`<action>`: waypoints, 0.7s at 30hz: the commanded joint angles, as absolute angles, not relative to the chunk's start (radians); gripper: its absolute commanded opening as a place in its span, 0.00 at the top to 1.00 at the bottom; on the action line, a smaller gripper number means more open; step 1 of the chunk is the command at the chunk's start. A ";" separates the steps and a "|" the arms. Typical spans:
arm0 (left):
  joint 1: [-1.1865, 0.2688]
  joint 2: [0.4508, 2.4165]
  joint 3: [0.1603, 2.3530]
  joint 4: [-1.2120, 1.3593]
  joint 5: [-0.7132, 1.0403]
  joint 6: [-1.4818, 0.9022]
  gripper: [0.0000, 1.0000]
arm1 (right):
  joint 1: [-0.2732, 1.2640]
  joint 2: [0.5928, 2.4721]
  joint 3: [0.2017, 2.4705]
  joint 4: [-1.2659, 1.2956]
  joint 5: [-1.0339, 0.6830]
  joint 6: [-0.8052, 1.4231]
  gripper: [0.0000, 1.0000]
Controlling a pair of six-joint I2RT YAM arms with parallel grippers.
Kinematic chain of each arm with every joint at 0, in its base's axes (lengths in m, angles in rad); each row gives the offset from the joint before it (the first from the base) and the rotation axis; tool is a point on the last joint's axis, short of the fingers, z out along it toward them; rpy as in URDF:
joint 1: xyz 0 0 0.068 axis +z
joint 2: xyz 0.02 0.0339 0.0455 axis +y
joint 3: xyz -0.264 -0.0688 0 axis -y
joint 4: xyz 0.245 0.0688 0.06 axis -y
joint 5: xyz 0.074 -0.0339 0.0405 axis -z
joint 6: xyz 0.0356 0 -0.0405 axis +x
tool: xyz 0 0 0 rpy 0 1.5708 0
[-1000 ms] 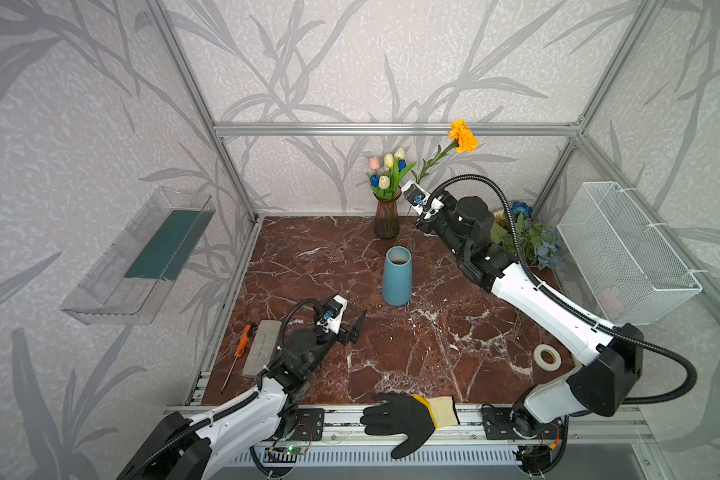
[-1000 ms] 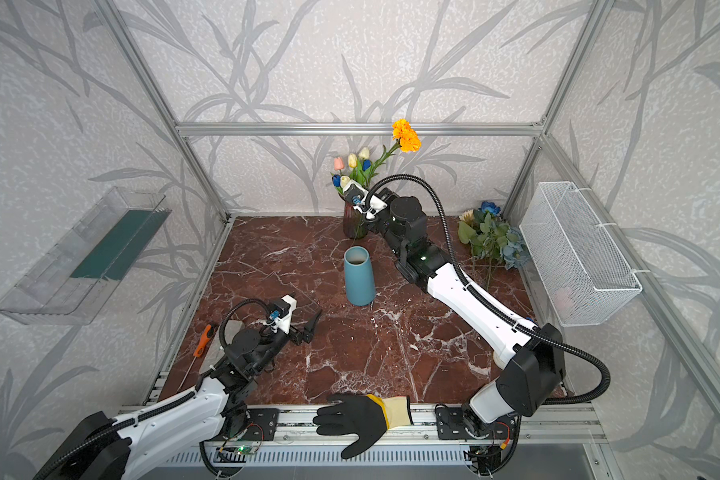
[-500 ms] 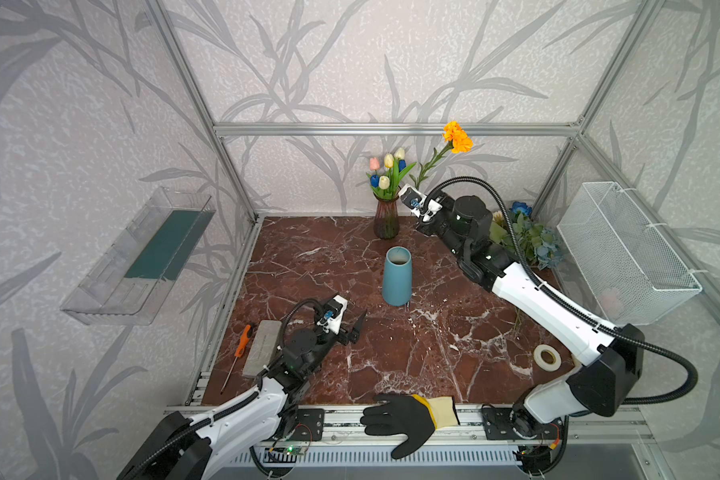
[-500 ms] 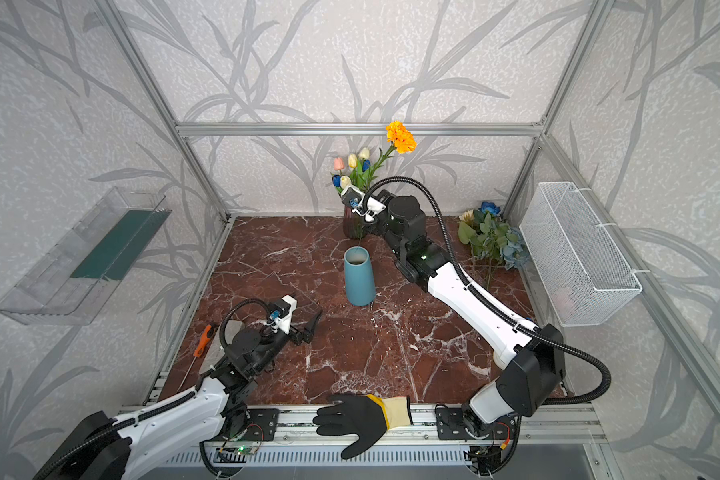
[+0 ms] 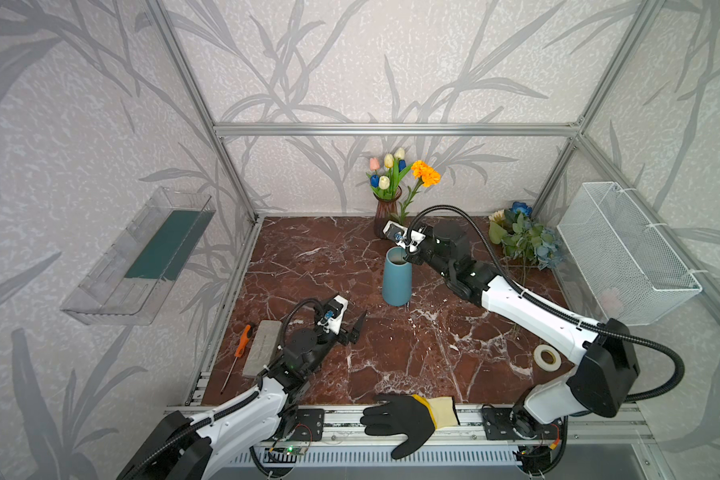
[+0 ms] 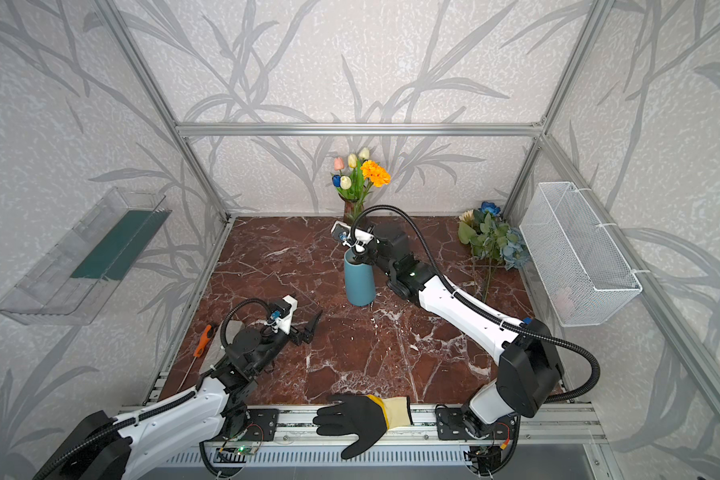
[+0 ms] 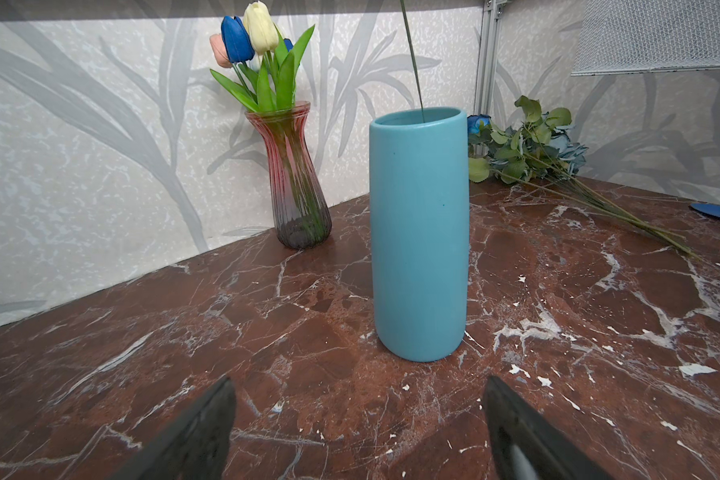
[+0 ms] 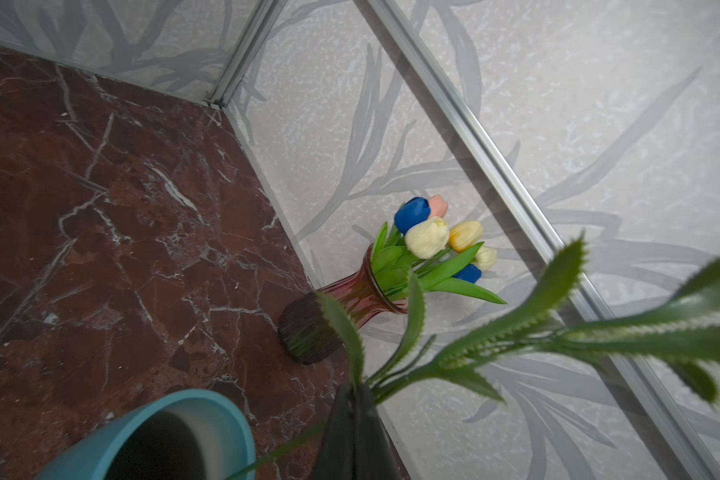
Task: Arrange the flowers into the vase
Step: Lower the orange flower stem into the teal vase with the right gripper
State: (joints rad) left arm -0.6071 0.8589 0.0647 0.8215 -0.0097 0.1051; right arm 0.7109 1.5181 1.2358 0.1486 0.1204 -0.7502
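At the front of the desk [image 5: 391, 361]: left end effector [image 7: 357, 384], jaws wide, empty. Mid-desk: blue vase [image 5: 396, 278] holding the stem tip of the orange marigold [image 5: 427, 173] clamped in the right end effector [image 8: 353, 399]. Rear: tulips [image 5: 387, 170] in glass vase [image 5: 385, 214]; loose flowers [image 5: 524, 239] lying far right.

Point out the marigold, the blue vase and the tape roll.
marigold [image 5: 427, 174]: in a top view, bloom.
blue vase [image 7: 418, 249]: left wrist view, side wall.
tape roll [image 5: 538, 358]: in a top view, ring.
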 commanded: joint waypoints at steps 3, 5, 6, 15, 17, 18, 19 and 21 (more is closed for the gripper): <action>-0.610 0.859 0.101 0.819 -0.024 0.123 0.08 | 0.732 1.497 1.173 0.173 0.097 -0.768 1.00; -0.611 0.859 0.103 0.819 -0.025 0.123 0.08 | 0.736 1.490 1.149 0.181 0.092 -0.768 1.00; -0.611 0.859 0.103 0.819 -0.022 0.121 0.08 | 0.737 1.488 1.140 0.185 0.093 -0.767 1.00; -0.610 0.865 0.105 0.821 -0.019 0.120 0.08 | 0.751 1.504 1.119 0.186 0.112 -0.753 0.97; -0.610 0.865 0.105 0.821 -0.018 0.120 0.08 | 0.753 1.512 1.113 0.192 0.121 -0.756 0.97; -0.611 0.864 0.106 0.821 -0.017 0.120 0.08 | 0.755 1.514 1.111 0.195 0.123 -0.758 0.97; -0.611 0.862 0.104 0.821 -0.018 0.120 0.08 | 0.755 1.515 1.108 0.199 0.128 -0.759 0.96; -0.611 0.862 0.104 0.820 -0.020 0.118 0.08 | 0.757 1.517 1.109 0.195 0.135 -0.762 0.94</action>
State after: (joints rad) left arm -0.6071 0.8604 0.0780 0.8154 -0.0174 0.1055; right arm 0.7490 1.5177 1.1168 0.1638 0.1154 -0.7605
